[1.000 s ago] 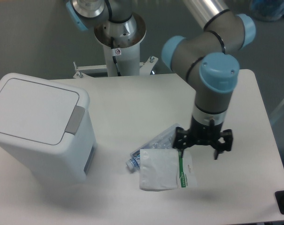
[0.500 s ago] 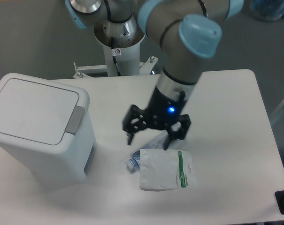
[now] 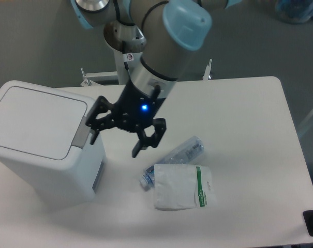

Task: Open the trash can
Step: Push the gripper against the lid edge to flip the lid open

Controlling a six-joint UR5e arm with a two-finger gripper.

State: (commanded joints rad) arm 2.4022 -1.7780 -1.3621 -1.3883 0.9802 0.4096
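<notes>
Your gripper (image 3: 117, 133) sits with fingers spread wide and nothing between them. The left finger tip is just beside the grey push-button tab (image 3: 83, 132) on the trash can (image 3: 45, 139); the right finger hangs over bare table (image 3: 239, 113). Blue light on the wrist is lit.

The trash can sits at the table's left edge, lid (image 3: 36, 120) flat and closed. The tab is on the lid's right edge, facing the gripper, its long axis running along that edge, roughly front to back in the camera view. So the target lies immediately left of the gripper and a touch below the left fingertip. I can't tell whether that fingertip is touching the tab or just above it.

Versus a second ago: the gripper was over at the right, above the white pouch (image 3: 181, 186) and the plastic bottle (image 3: 178, 156). It has swept left across the table to the can. Pouch and bottle haven't moved, lid unchanged.

Next move, as I judge it: press down on the tab. Watch the alignment, since only one fingertip is near it.
</notes>
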